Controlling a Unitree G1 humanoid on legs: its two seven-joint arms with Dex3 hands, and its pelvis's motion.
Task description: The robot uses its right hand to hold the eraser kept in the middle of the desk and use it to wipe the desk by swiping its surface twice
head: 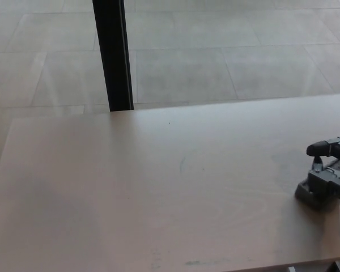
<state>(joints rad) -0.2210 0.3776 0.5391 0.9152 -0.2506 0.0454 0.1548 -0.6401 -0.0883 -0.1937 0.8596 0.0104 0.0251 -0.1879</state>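
Pale desk (130, 187); right hand (324, 177) moves low over it at its right edge

A black post (114, 56) stands on the tiled floor (226, 62).

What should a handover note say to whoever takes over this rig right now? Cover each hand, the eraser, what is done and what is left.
Right hand: at the desk's right edge, low over the desk, partly cut off by the frame; grip unclear.
Left hand: not in view.
Eraser: not clearly visible; a dark block under the right hand may be it, unconfirmed.
Done: cannot tell whether any swipe is finished.
Left: confirm the grip, then complete the two swipes.
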